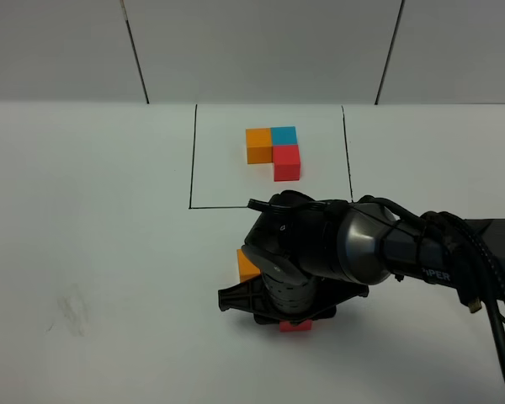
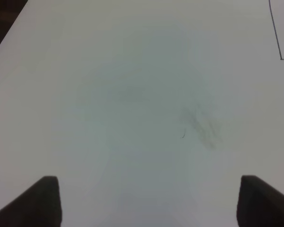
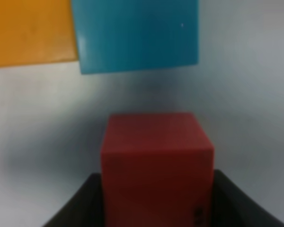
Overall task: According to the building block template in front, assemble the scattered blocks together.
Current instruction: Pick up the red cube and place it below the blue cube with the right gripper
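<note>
Orange cube and blue cube side by side on the worktop, matching the template. Red cube pinched in right hand, not yet joined. Left hand spread, empty.

**Colours on the table**

You see the building block template in orange, blue and red inside a thin black drawn rectangle. The loose orange cube and light blue cube sit on a white table, and the red cube is in the right hand.
</note>
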